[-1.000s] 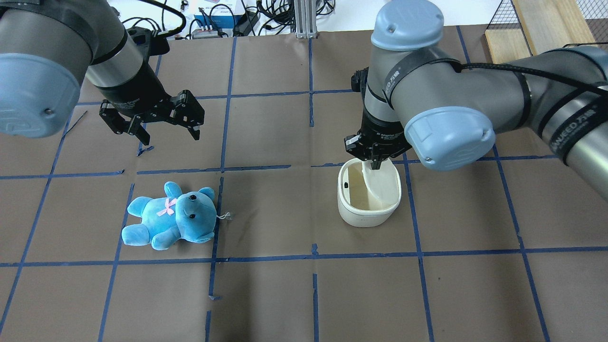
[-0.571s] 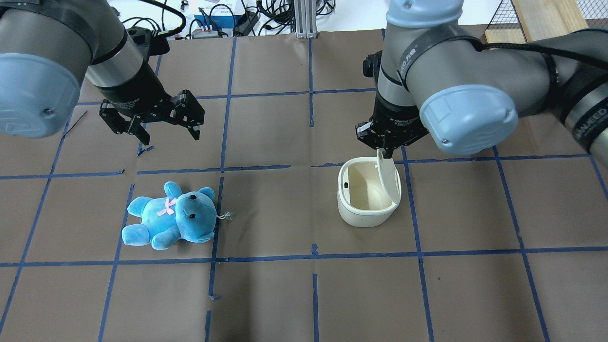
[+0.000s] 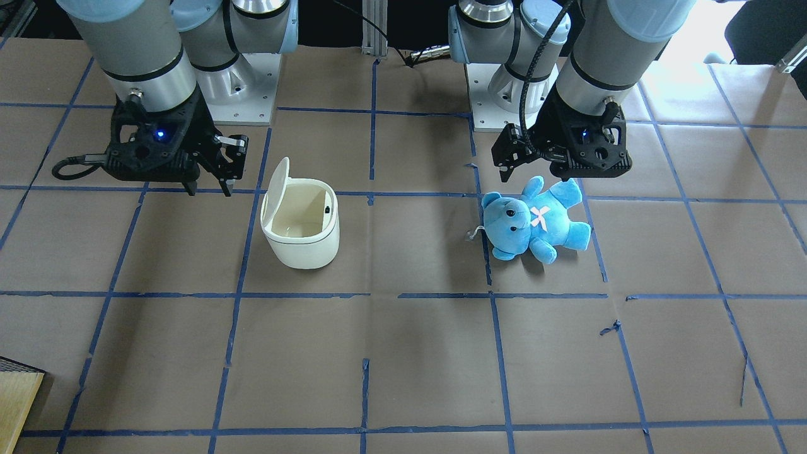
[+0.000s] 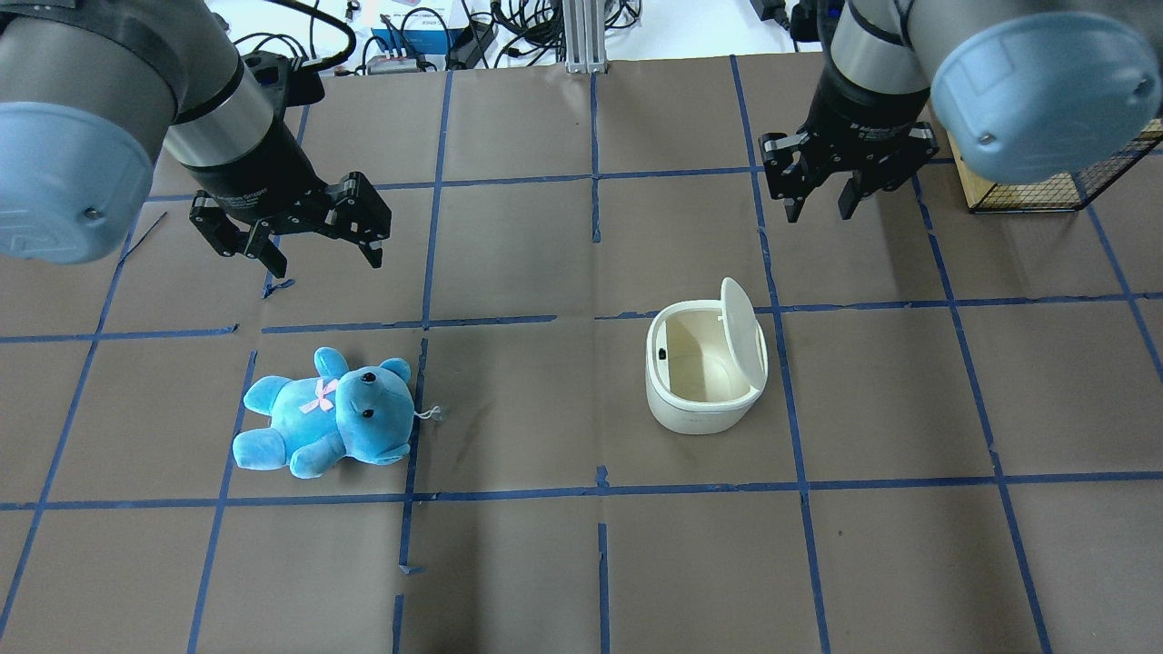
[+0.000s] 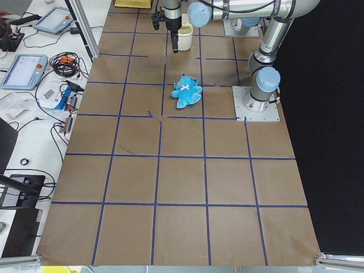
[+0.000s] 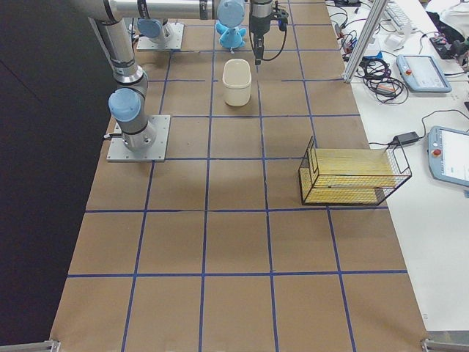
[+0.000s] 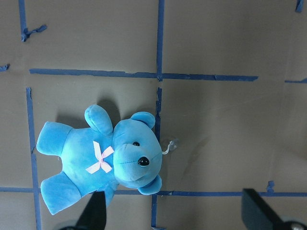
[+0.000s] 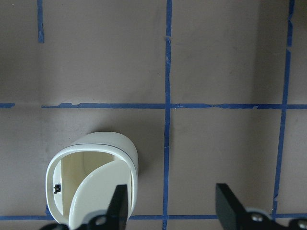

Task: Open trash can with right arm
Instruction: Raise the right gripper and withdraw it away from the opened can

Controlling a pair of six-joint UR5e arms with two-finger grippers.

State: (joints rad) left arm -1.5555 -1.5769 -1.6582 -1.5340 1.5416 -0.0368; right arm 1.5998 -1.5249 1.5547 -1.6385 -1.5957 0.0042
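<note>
**On the table's right half: trash can open, right gripper clear of it**

Overhead: the trash can [image 4: 695, 418] sits in a taped square on the right arm's side. Its lid [image 4: 743, 336] is tipped up on edge and the beige inside shows. The right gripper [image 4: 820, 207] hangs farther back, well apart from it, jaws spread, nothing in them. The left gripper [image 4: 325, 256] is also spread and empty, behind the teddy [image 4: 327, 413].

Front view: same layout, mirrored. Here I can see the lid stands near upright rather than folded right back, which the overhead view flattens.

Side views: the can is small at the far end, and the jaws are too small to read. The wire basket [image 6: 352, 176] shows whole from the right side, where overhead catches only a corner.

Right wrist: the fingers [image 8: 226, 203] are apart with bare table between them, and the can is at lower left.

Left wrist: teddy only, no can.

The task looks done to me. The risk is that a lid this near upright may flop shut if the table is knocked or the arm sweeps low over it. The can looks light, so a clip could also tip or skid it.
</note>
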